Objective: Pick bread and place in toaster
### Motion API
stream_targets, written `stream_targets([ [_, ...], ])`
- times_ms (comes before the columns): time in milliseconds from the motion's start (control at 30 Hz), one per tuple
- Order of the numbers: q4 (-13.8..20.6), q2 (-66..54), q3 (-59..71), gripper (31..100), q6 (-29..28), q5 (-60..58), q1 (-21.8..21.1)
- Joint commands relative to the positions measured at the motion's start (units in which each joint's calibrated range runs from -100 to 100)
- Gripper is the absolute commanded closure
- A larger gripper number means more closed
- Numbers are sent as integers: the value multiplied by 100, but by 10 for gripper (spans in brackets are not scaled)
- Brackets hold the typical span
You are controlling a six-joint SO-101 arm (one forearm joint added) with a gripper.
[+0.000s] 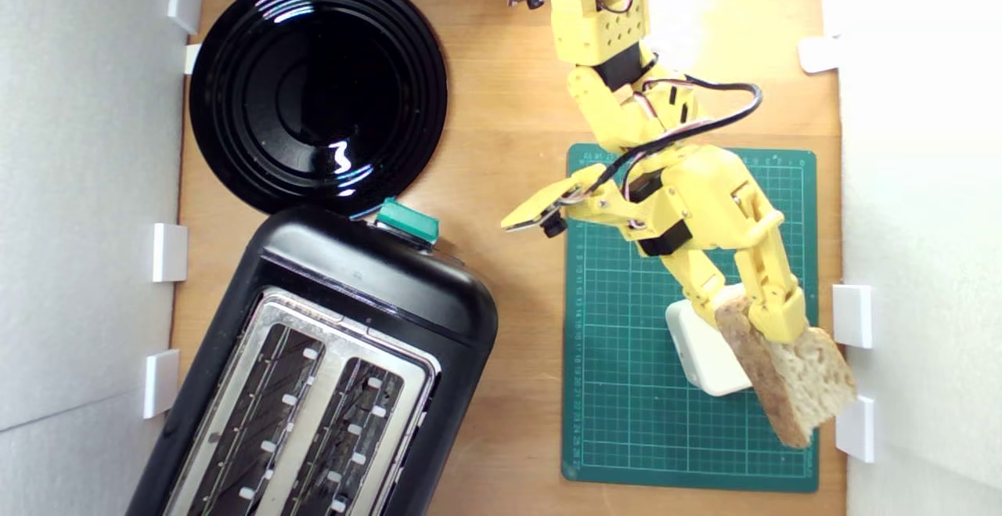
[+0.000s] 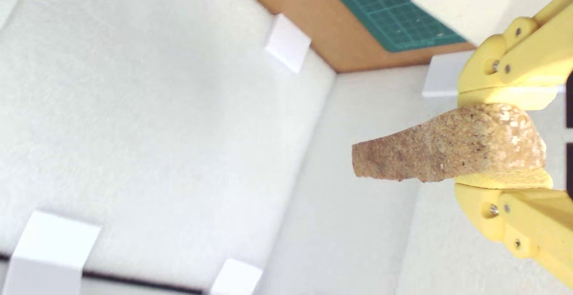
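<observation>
Jaws clamped on the bread (image 1: 798, 379), lifted over the green mat (image 1: 626, 391). Pick done; next, carry across the bench, align with a toaster (image 1: 329, 367) slot.

We're looking at a lab test bench: wooden tabletop (image 1: 509, 109), green cutting mat (image 1: 626, 391), white foam walls (image 1: 86, 187) clipped around it.
</observation>
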Motion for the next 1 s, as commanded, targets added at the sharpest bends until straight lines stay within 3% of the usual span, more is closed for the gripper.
stream_targets([
  [0,-54,-1326,-154,740,25,501,26],
  [333,27,-3897,-154,740,574,1926,180],
  [700,-99,-5178,-218,740,1684,2873,510],
  [967,-1196,-5469,-908,740,2960,4034,1251],
])
